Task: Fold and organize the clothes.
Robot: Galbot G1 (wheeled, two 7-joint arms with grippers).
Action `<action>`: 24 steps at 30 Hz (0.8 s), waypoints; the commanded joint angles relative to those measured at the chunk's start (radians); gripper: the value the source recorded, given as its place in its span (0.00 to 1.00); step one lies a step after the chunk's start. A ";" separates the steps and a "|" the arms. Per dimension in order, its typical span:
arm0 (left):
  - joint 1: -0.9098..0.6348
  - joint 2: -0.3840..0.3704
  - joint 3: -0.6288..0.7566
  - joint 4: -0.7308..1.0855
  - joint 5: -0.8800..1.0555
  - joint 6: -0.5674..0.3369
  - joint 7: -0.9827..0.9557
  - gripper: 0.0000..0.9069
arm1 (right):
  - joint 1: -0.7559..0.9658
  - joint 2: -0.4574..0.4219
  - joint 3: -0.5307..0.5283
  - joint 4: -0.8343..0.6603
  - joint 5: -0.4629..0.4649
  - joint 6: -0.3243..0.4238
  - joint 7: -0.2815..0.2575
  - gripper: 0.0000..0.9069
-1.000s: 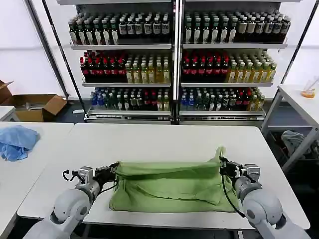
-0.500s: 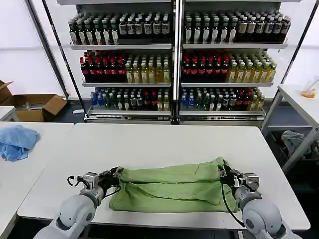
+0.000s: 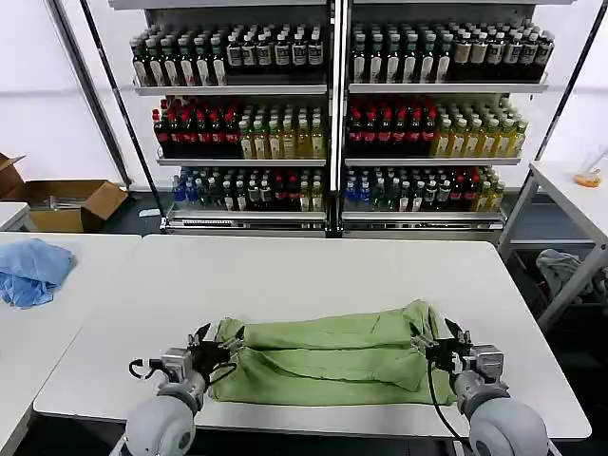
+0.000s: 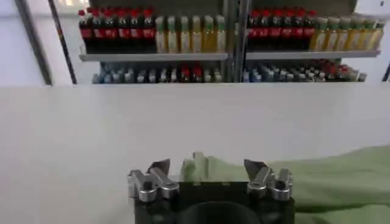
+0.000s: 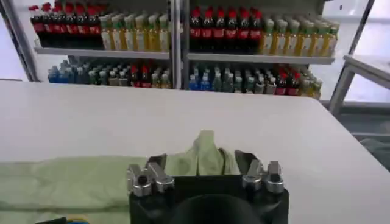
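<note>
A light green polo shirt of soft fabric (image 3: 328, 351) lies folded into a long band across the near part of the white desk (image 3: 313, 271), stretched sideways between the two arms. The left gripper (image 3: 211, 344) sits at the band's left end, low over the desk, its fingers spread apart with nothing clamped between them; in the left wrist view the same gripper (image 4: 207, 168) shows two separated fingertips with a small fold of green cloth (image 4: 341, 182) rising in the gap. The right gripper (image 3: 439, 344) is at the band's right end, likewise spread wide and holding nothing; from the right wrist view its gripper (image 5: 201, 161) frames a raised peak of the shirt (image 5: 91, 179). A crumpled light blue cloth bundle (image 3: 30, 271) rests on the neighbouring desk, well apart to the left.
</note>
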 commanded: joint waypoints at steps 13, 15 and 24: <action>0.088 -0.219 -0.002 0.077 0.187 -0.091 -0.051 0.26 | -0.079 0.009 0.030 0.038 -0.042 0.018 -0.004 1.00; 0.098 -0.225 0.000 0.075 0.192 -0.099 -0.051 0.06 | -0.080 0.004 0.033 0.040 -0.041 0.020 -0.003 1.00; 0.096 -0.230 -0.035 0.077 0.165 -0.129 -0.041 0.02 | -0.075 0.002 0.030 0.036 -0.040 0.033 0.004 1.00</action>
